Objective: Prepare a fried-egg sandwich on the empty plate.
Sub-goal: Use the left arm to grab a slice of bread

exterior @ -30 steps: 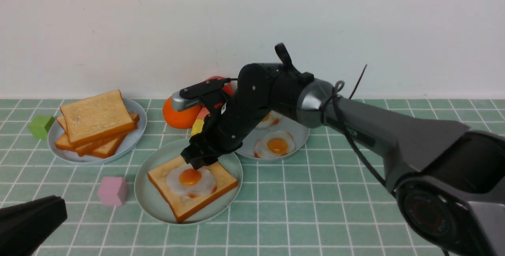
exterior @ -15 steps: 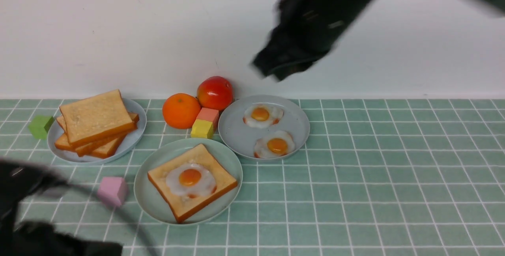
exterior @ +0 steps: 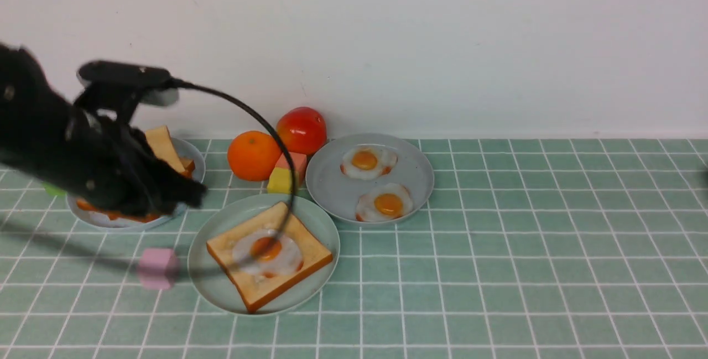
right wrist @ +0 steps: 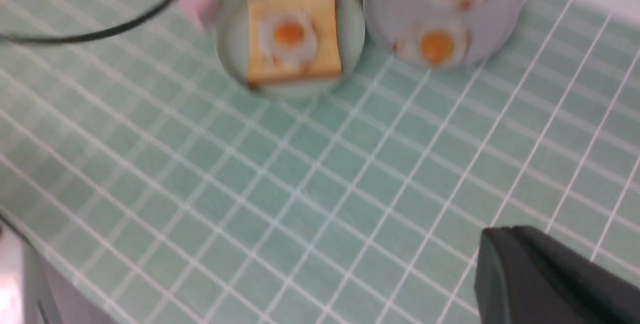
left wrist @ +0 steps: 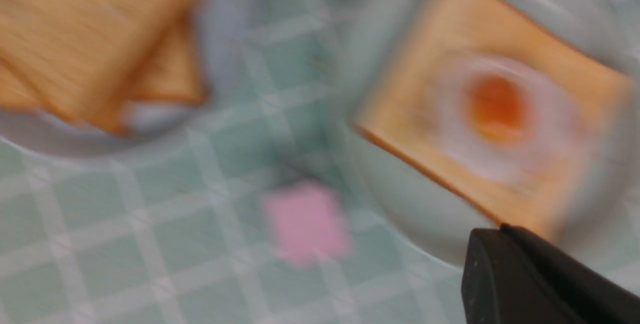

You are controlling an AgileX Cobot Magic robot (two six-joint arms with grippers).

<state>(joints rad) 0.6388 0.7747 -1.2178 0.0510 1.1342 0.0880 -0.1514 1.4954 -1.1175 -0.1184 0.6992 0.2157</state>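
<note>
front cam fwd, wrist cams down — share mint plate (exterior: 207,277)

Likely lab setup, tiled tabletop (exterior: 498,270), bare wall (exterior: 442,43)

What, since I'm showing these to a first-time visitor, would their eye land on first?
Probably the fried egg lying on a toast slice on the mint-green plate, front and centre. Next comes the blurred black left arm, which hides most of the stacked toast at the left. The bright orange near the back wall also stands out.
</note>
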